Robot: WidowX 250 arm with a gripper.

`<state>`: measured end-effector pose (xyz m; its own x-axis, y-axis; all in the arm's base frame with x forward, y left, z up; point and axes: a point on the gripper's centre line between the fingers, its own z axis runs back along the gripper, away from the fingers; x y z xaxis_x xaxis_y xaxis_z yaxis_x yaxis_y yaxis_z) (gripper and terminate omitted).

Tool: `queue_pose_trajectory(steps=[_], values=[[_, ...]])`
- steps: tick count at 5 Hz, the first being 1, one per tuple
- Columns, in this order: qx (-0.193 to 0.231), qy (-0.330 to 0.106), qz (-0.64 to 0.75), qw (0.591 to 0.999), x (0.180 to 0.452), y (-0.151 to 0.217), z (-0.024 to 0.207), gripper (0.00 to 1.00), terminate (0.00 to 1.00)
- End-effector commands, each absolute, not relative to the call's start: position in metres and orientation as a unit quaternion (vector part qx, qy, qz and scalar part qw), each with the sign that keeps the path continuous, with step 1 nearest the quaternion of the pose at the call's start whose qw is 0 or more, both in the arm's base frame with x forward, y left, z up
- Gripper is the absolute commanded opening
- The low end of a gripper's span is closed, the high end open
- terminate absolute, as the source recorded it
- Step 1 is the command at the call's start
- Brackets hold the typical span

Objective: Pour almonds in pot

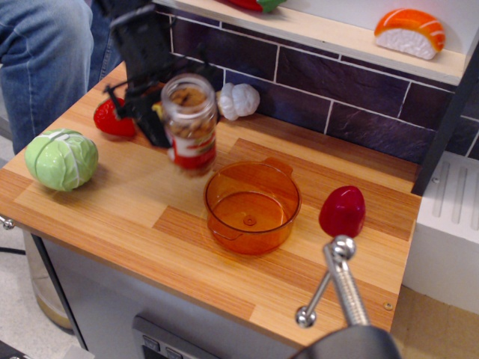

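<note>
Currently, gripper [166,112] clamped around clear jar [191,123] of almonds [188,97], jar upright, lifted off wooden counter [135,209], up-left of empty orange pot [252,206], green cabbage toy [61,158] far left.

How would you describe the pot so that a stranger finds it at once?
Look at the wooden counter below the dark tiled wall. Near its middle stands the pot, right of the green cabbage and left of a red egg-shaped toy. It alone is see-through orange, round, low-walled and empty.
</note>
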<state>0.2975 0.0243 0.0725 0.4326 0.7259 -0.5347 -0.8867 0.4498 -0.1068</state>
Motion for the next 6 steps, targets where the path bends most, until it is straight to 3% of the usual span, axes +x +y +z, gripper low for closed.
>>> queue_pose_trajectory(steps=[1, 2, 3, 6], values=[[-0.171, -0.004, 0.437, 0.883, 0.318, 0.019, 0.109, 0.00, 0.00], [-0.161, -0.106, 0.414, 0.889, 0.325, 0.016, 0.114, 0.00, 0.00], [-0.126, -0.196, 0.388, 0.892, 0.331, 0.013, 0.110, 0.00, 0.00], [-0.086, -0.345, 0.310, 0.882, 0.339, 0.006, 0.091, 0.00, 0.00]])
